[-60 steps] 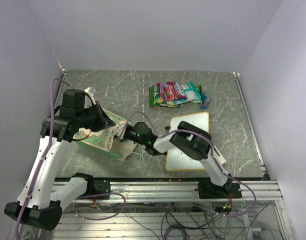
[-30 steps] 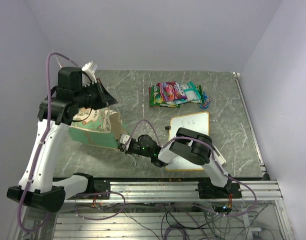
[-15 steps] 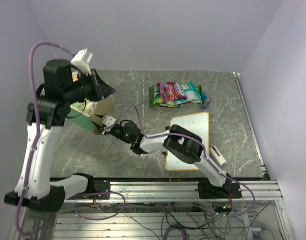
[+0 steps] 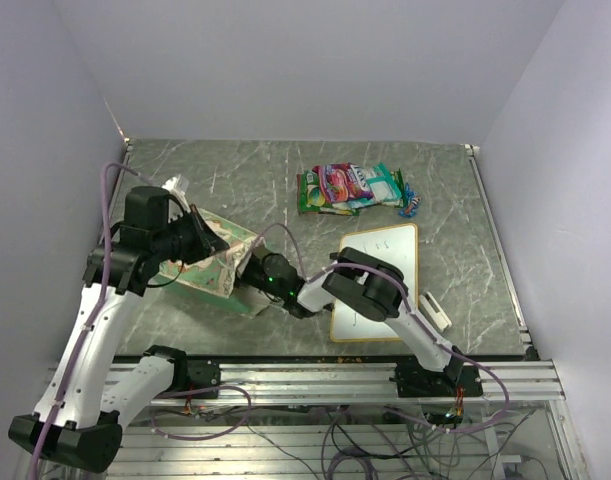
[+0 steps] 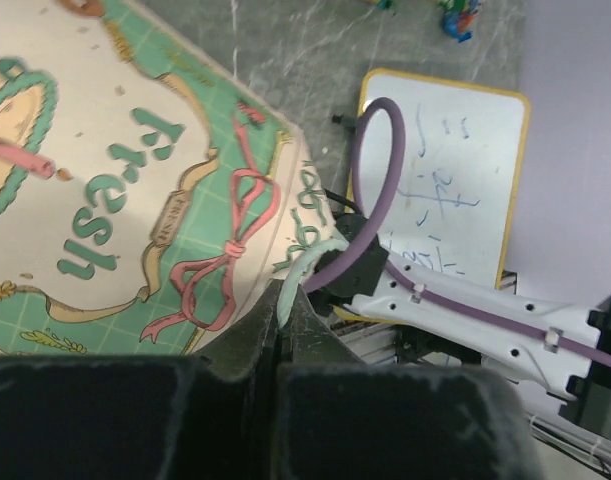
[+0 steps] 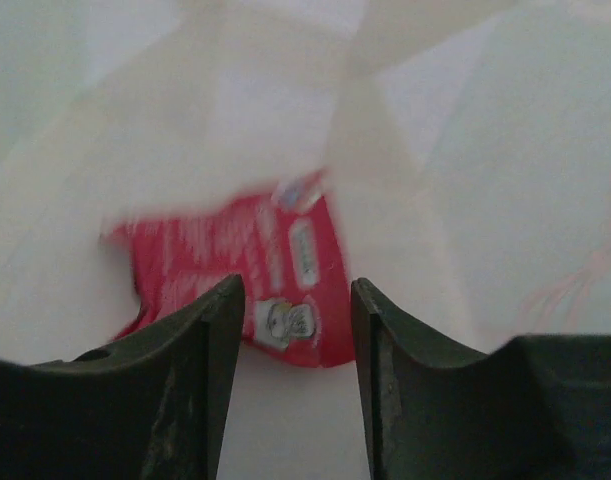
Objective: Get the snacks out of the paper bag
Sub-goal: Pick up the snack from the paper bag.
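The paper bag (image 4: 197,268) lies on its side at the left of the table, its mouth towards the right arm. My left gripper (image 4: 214,244) is shut on the bag's handle; in the left wrist view the gripper (image 5: 281,335) pinches the pale green cord. My right gripper (image 6: 297,300) is open inside the bag, its fingers (image 6: 190,370) either side of a red snack packet (image 6: 250,265) lying on the cream inside, not touching it. From above only the right wrist (image 4: 275,276) shows at the bag's mouth. Several snacks (image 4: 350,188) lie in a pile at the back.
A whiteboard (image 4: 377,282) with writing lies right of the bag, under the right arm; it also shows in the left wrist view (image 5: 455,190). A small white eraser (image 4: 435,312) lies by the whiteboard's right edge. A blue wrapped candy (image 4: 412,203) sits beside the snack pile.
My left arm, which had lifted the bag high and back, has brought it down onto the table again. My right gripper stayed at the bag's mouth and is now inside it.
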